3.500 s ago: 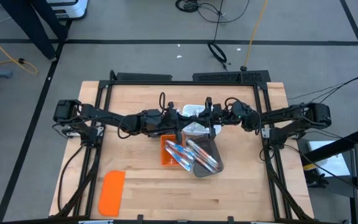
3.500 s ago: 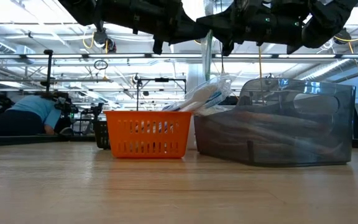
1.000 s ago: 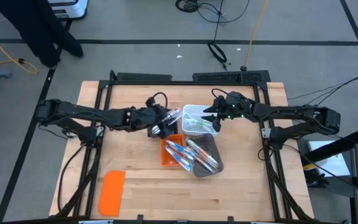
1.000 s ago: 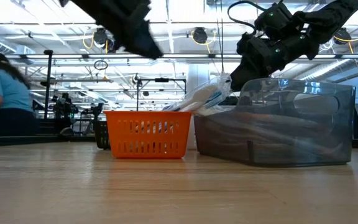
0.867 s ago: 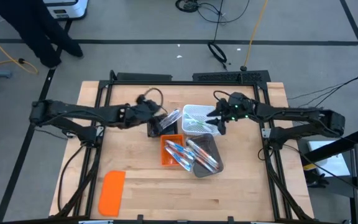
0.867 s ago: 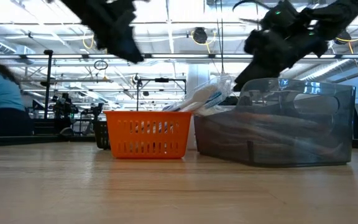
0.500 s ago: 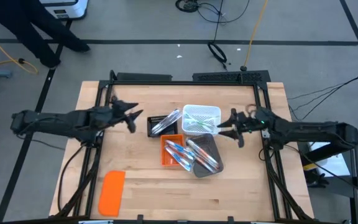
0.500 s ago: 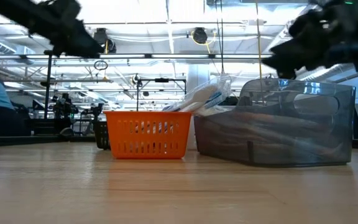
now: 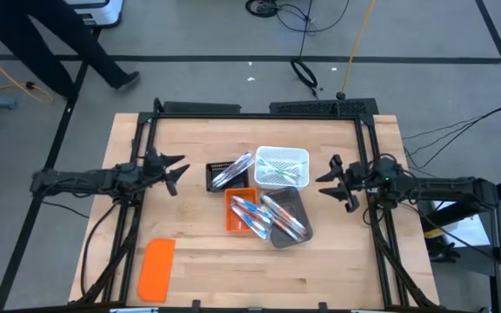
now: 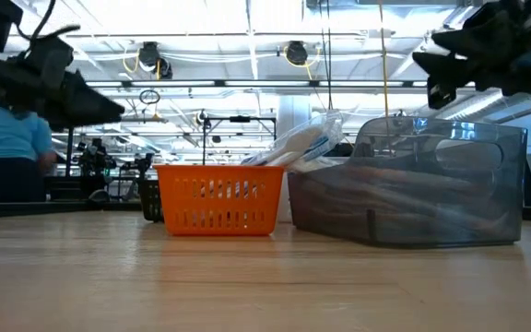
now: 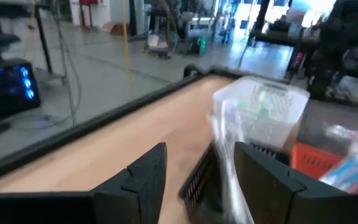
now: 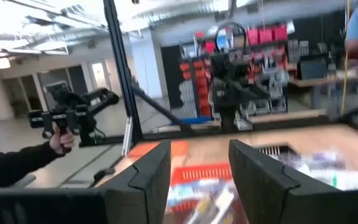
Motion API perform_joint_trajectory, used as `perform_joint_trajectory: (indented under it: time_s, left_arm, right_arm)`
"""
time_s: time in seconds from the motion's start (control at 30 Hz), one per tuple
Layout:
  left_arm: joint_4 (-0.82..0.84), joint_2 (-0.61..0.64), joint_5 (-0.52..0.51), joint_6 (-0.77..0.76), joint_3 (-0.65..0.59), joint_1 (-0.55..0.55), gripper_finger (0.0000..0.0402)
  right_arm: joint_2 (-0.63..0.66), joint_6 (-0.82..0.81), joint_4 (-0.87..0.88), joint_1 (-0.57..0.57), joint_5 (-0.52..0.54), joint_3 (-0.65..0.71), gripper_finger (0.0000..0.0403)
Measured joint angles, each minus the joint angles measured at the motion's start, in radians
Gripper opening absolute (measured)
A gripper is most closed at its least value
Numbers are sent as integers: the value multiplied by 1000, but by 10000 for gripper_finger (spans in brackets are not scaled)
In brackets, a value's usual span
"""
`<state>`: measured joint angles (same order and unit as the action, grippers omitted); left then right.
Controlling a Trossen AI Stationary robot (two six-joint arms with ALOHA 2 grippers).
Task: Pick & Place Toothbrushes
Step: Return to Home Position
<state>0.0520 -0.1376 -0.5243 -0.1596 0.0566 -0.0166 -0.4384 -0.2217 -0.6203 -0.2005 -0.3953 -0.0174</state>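
I judge the sorting done: the toothbrushes [image 9: 250, 211] all lie in the four bins [image 9: 281, 150] at frame centre, none loose on the table [image 9: 207, 261]; my left gripper [image 9: 177, 173] at mid-left and right gripper [image 9: 324, 184] at mid-right hang spread and empty, only homing left.

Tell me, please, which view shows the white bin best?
The high view: the white bin shows whole from above. The left wrist view shows its side; the other two do not clearly show it.
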Motion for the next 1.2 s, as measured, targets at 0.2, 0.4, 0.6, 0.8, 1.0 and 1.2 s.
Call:
perform_joint_trajectory:
  time_s: [0.2, 0.4, 0.6, 0.8, 1.0, 1.2]
  left_arm:
    - [-39, -3, 20, 27, -11, 0, 189]
    - [-36, -7, 22, 47, -10, 0, 189]
    - [-39, -7, 21, 45, -10, 0, 189]
    - [-46, -7, 20, 49, -10, 0, 189]
    - [-54, -13, 25, 48, -9, 0, 189]
    - [-56, -21, 28, 50, -9, 0, 189]
  right_arm:
    - [-1, 0, 35, 0, 1, 1, 155]
    - [-4, -2, 35, 0, 0, 2, 155]
    - [-3, -2, 36, 0, 1, 2, 156]
    - [200, -2, 182, 16, 0, 3, 154]
    - [435, -1, 247, 16, -3, 3, 156]
    - [435, -2, 114, -9, 0, 4, 154]
